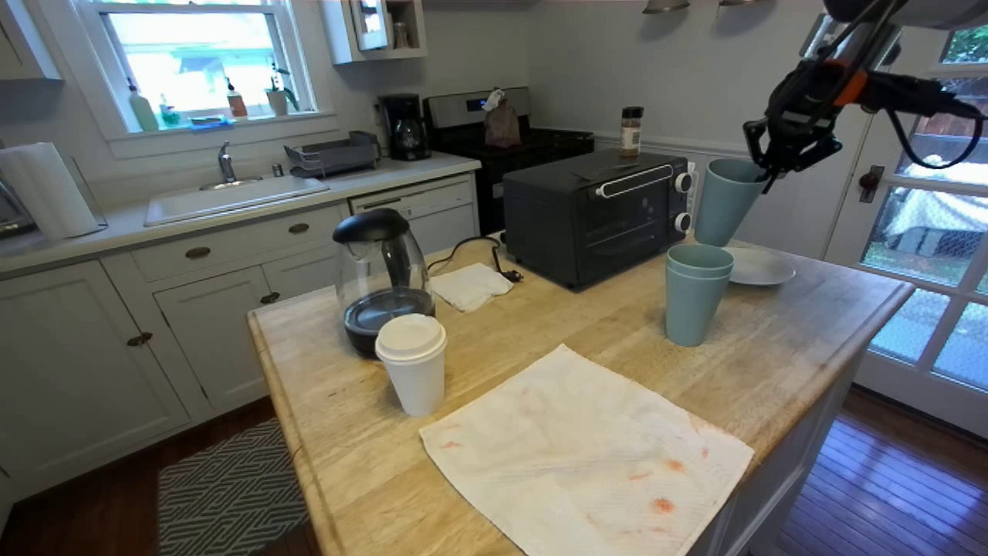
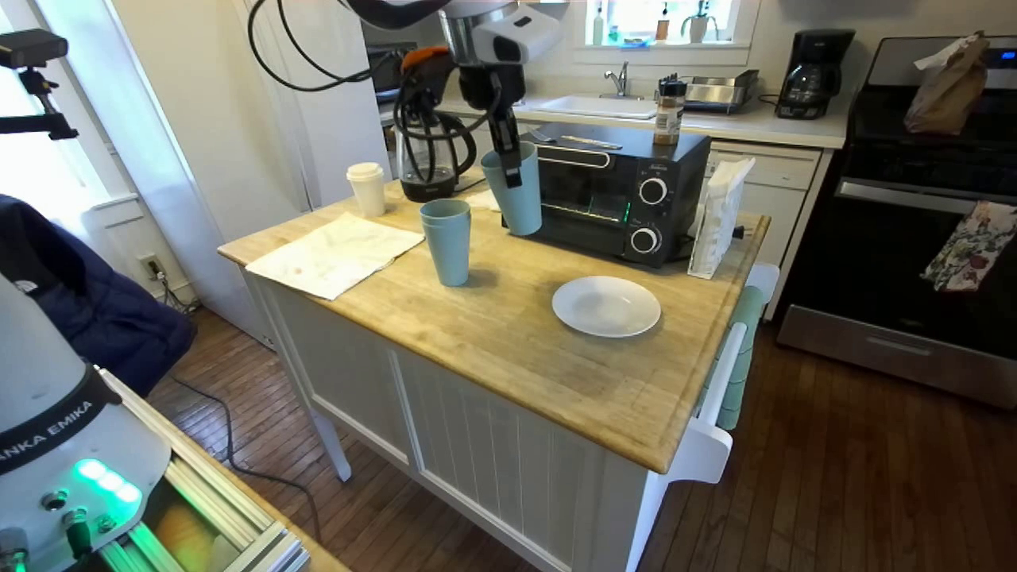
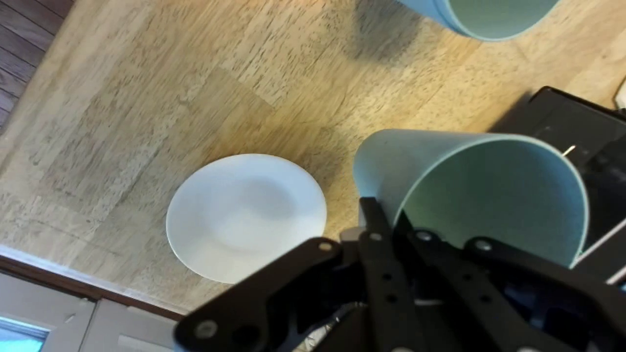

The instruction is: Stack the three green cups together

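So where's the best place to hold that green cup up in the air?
I'd grip the green cup by its rim, from above, as the gripper seems to: one finger inside, one outside the wall. Its open mouth faces up at a slant, and the narrower bottom should be left free to go into the two nested cups.

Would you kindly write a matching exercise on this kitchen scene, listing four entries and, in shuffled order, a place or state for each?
Things:
1. single pale teal-green, tapered, matte tumbler
2. two pale teal-green, tapered, matte tumblers
3. white, tapered cup with white lid
4. cylindrical, black-capped spice jar

Places or states:
A. on top of the black, boxy toaster oven
B. nested, upright on the wooden tabletop
C. held tilted by the black gripper
D. standing near the black-lidded glass kettle

Pairs: 1-C; 2-B; 3-D; 4-A
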`<action>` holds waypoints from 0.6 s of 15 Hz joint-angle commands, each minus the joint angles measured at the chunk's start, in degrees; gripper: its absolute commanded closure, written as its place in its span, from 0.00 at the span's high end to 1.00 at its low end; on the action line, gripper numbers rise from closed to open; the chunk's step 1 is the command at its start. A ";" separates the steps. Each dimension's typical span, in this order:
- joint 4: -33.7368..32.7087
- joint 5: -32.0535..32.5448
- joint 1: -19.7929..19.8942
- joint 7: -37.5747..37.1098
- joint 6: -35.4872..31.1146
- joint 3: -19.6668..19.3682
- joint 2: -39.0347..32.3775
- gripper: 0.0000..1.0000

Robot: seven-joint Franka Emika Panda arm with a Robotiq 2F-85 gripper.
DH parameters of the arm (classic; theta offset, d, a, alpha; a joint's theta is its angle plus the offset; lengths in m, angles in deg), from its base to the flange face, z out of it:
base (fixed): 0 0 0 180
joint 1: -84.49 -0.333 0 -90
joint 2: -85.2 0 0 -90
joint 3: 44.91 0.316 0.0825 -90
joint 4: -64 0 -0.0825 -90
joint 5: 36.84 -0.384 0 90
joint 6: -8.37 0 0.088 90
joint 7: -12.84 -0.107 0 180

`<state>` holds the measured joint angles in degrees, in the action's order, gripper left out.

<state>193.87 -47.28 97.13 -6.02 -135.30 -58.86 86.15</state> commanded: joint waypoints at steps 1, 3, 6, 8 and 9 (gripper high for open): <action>1.04 -1.53 -0.10 3.81 7.03 0.53 7.92 0.01; 0.88 -2.13 -0.51 5.51 11.35 0.79 10.99 0.01; 0.57 -3.04 -1.21 7.44 16.27 1.13 13.80 0.01; 0.68 -3.55 -1.78 8.34 18.36 1.49 14.56 0.01; 0.61 -4.03 -2.13 8.74 19.22 1.66 14.57 0.01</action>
<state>193.99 -48.79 95.85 0.37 -118.73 -57.62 99.26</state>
